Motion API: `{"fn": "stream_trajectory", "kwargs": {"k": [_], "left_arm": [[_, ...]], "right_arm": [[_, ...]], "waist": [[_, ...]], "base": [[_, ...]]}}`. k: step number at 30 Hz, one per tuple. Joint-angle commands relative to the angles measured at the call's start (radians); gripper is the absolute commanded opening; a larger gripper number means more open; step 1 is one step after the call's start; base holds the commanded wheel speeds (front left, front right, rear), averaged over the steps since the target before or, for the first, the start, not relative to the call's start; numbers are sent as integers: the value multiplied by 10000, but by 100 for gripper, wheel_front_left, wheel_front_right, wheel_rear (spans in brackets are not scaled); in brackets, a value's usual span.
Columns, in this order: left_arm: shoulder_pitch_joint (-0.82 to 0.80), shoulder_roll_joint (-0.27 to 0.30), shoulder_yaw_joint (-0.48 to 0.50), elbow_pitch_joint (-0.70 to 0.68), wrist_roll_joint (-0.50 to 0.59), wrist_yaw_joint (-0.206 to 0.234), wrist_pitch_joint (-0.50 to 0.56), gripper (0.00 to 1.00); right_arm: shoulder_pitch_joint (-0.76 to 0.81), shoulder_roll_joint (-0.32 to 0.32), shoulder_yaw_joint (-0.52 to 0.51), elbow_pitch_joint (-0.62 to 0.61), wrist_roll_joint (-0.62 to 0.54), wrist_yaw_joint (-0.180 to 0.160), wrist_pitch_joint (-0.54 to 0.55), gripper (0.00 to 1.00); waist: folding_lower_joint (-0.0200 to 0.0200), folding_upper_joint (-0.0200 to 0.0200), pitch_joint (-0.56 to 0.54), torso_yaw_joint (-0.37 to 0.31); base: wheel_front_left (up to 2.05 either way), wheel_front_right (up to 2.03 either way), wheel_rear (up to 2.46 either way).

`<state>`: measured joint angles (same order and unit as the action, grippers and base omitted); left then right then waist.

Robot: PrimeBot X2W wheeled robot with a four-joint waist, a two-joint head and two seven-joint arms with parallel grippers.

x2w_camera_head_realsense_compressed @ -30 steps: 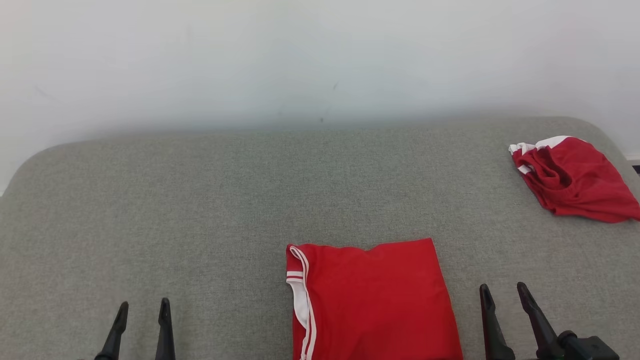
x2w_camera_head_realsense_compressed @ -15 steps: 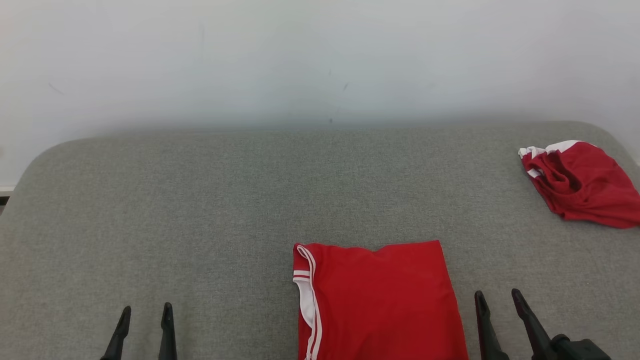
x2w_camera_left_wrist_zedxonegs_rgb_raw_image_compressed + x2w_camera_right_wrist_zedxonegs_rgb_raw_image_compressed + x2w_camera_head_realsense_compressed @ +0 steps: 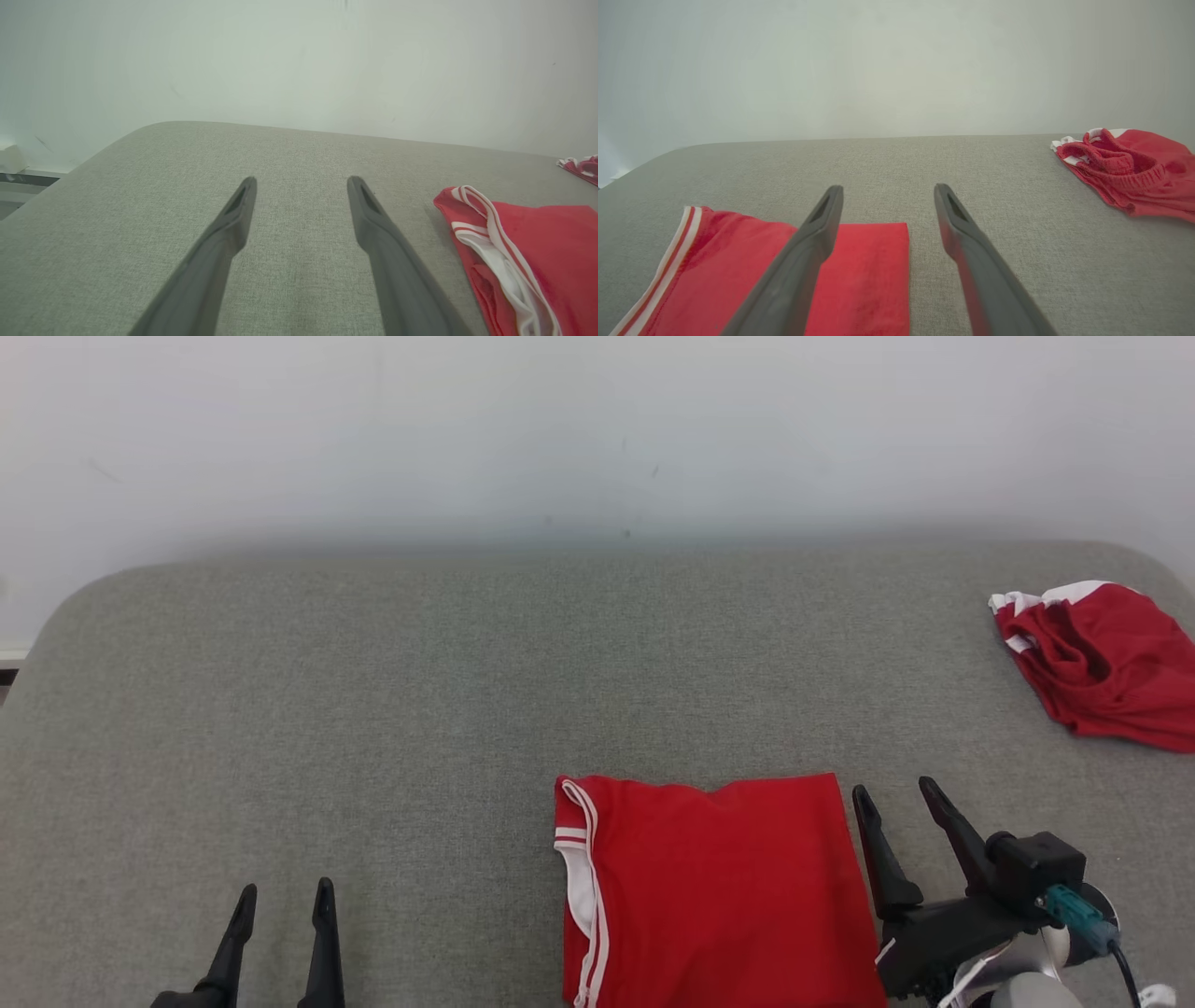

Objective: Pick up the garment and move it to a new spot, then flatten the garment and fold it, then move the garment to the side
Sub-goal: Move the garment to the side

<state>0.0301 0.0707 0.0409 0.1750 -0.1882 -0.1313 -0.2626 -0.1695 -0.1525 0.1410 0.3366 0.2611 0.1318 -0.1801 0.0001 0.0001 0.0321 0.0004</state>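
The folded red garment (image 3: 709, 887) lies at the front of the grey worktop (image 3: 373, 709), soft and floppy, so the right gripper (image 3: 891, 787) just beside it, spread apart like the left gripper (image 3: 286, 886), should probably pinch all layers together.

No words, numbers, brand marks or labels can be read. The folded red garment (image 3: 719, 896) carries only plain white stripes along its left edge, and the crumpled red garment (image 3: 1106, 663) at the far right has only white trim.
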Motion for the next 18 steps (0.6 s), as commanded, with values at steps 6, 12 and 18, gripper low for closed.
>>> {"fn": "stream_trajectory", "kwargs": {"k": [6, 12, 18], "left_arm": [[-272, -37, -30, 5, -104, 13, -28, 100], [-406, -41, -65, 8, -100, 13, -28, 100], [-555, -13, -65, 43, -98, 13, -30, 100]], "right_arm": [[-744, -100, 101, 1363, 171, -29, 410, 100], [-1091, -36, 300, 2607, 323, -29, 611, 100], [-1355, 113, 599, 3774, 591, -29, 773, 100]], "waist": [[-1, -1, 271, 256], [-1, -1, 466, 361], [-1, -1, 598, 392]], "base": [[0, 0, 0], [0, 0, 0], [0, 0, 0]]}}
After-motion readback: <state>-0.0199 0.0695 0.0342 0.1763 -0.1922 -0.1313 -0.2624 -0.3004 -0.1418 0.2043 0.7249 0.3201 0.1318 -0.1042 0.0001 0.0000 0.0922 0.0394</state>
